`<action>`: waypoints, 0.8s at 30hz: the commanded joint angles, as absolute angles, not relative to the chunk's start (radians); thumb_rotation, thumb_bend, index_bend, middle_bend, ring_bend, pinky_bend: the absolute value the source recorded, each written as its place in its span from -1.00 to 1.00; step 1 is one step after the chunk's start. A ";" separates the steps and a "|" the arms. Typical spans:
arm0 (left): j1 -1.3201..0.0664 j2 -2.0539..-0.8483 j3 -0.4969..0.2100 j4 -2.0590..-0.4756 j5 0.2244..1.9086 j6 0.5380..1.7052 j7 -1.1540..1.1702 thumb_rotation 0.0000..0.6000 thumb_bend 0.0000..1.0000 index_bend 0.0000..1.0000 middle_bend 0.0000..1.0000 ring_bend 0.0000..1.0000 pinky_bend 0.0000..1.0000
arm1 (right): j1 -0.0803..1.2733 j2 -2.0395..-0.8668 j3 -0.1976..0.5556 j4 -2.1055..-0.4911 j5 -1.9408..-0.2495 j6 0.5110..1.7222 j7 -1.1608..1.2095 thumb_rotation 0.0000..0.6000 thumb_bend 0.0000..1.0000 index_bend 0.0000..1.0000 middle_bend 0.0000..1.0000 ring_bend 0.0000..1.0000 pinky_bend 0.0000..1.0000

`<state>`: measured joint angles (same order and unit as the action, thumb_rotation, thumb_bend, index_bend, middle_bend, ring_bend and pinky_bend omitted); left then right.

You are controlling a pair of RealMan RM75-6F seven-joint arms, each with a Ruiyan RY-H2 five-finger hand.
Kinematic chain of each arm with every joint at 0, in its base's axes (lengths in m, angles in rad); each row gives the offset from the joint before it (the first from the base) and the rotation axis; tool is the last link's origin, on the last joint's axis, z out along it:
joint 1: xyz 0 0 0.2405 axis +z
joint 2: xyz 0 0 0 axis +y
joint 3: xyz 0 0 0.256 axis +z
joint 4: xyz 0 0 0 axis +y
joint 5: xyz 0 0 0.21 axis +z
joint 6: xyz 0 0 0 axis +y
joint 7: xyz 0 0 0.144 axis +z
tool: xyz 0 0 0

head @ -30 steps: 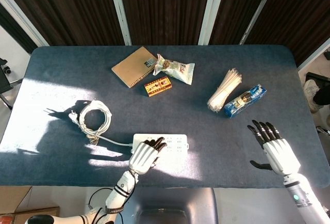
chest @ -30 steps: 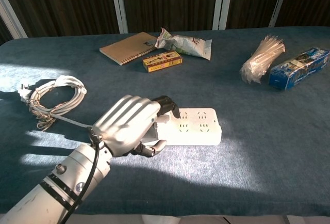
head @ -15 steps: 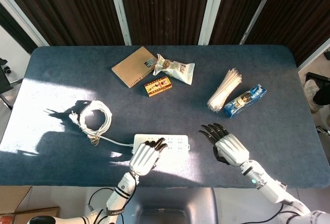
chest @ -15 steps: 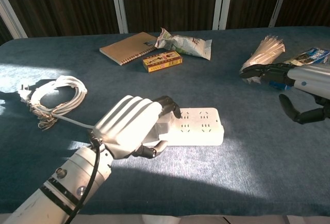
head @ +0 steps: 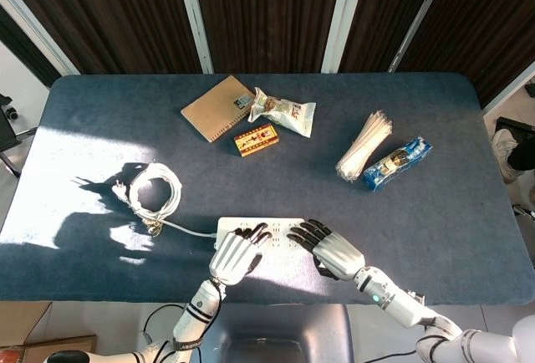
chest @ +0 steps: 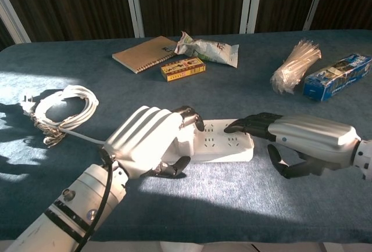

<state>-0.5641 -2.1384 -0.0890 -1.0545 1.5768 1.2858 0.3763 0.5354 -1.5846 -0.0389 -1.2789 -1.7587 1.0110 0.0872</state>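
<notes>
**Power strip under both hands at the table's near edge**

Power strip [chest: 218, 141], white, lies flat near the front edge of the blue table [head: 435, 237]. The left hand [chest: 148, 139] lies over its left end, fingers curled down across the top and thumb at the near side, grasping a white plug that sits in it. The right hand [chest: 290, 139] reaches in from the right with fingers extended and apart, holding nothing; its dark fingertips [chest: 238, 126] rest at the strip's right end. A white cord runs left from the strip to a coiled cable [head: 153, 191]. Farther back lie a brown notebook [head: 216, 107], a small yellow box [head: 256, 139] and a snack packet [head: 284, 112]. Well to the right sit a bundle of straws [head: 364, 145] and a blue packet [head: 398, 162].
</notes>
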 commanded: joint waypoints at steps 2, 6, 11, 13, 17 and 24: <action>-0.565 -2.140 -0.088 -1.057 1.579 1.287 0.376 1.00 -0.22 -0.23 0.12 -0.03 0.25 | 0.549 -1.609 -0.045 -1.267 -1.737 0.988 0.072 1.00 0.99 -0.68 -0.64 -0.90 -0.92; -0.567 -2.139 -0.085 -1.062 1.584 1.290 0.373 1.00 -0.22 -0.22 0.13 -0.02 0.26 | 0.557 -1.618 -0.051 -1.266 -1.722 0.976 0.053 1.00 1.00 -0.68 -0.64 -0.90 -0.92; -0.567 -2.143 -0.088 -1.059 1.585 1.296 0.359 1.00 -0.21 -0.15 0.19 0.04 0.31 | 0.557 -1.615 -0.061 -1.276 -1.700 0.965 0.018 1.00 1.00 -0.68 -0.64 -0.90 -0.92; -0.568 -2.145 -0.093 -1.059 1.582 1.295 0.354 1.00 -0.21 -0.14 0.20 0.04 0.31 | 0.558 -1.616 -0.063 -1.283 -1.691 0.959 0.007 1.00 1.00 -0.68 -0.64 -0.90 -0.92; -0.575 -2.130 -0.114 -1.086 1.582 1.307 0.345 1.00 -0.21 -0.14 0.20 0.05 0.31 | 0.556 -1.618 -0.063 -1.297 -1.678 0.966 -0.008 1.00 1.00 -0.68 -0.64 -0.90 -0.92; -0.558 -1.990 -0.143 -1.278 1.588 1.351 0.349 1.00 -0.21 -0.17 0.18 0.04 0.29 | 0.535 -1.573 -0.061 -1.337 -1.707 1.079 0.022 1.00 1.00 -0.71 -0.64 -0.90 -0.92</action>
<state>-0.5710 -2.0560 -0.1338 -1.1976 1.5875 1.3328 0.3453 0.5451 -1.5940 -0.0623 -1.3189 -1.6912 1.0379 0.0063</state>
